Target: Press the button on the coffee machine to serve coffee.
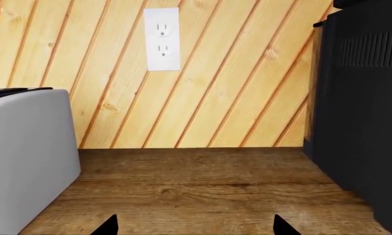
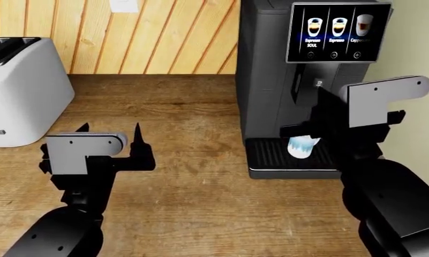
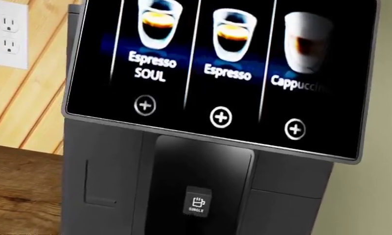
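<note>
The coffee machine (image 2: 271,80) stands at the right of the wooden counter, its lit screen (image 2: 339,32) showing three drinks. In the right wrist view the button (image 3: 196,200), a small dark-grey square with a white cup symbol and the word SINGLE, sits on the black panel below the screen (image 3: 215,73). The button (image 2: 319,83) also shows in the head view. My right gripper (image 2: 307,126) hovers close in front of the machine, below the button and above a white mug (image 2: 302,148) on the drip tray (image 2: 271,155). Its fingers blend into the dark machine. My left gripper (image 2: 110,128) is open over the counter, holding nothing.
A white toaster (image 2: 21,91) stands at the counter's left, also in the left wrist view as the toaster (image 1: 26,156). A wall outlet (image 1: 162,39) is on the wood-panelled wall. The machine's side (image 1: 359,112) flanks my left gripper (image 1: 196,227).
</note>
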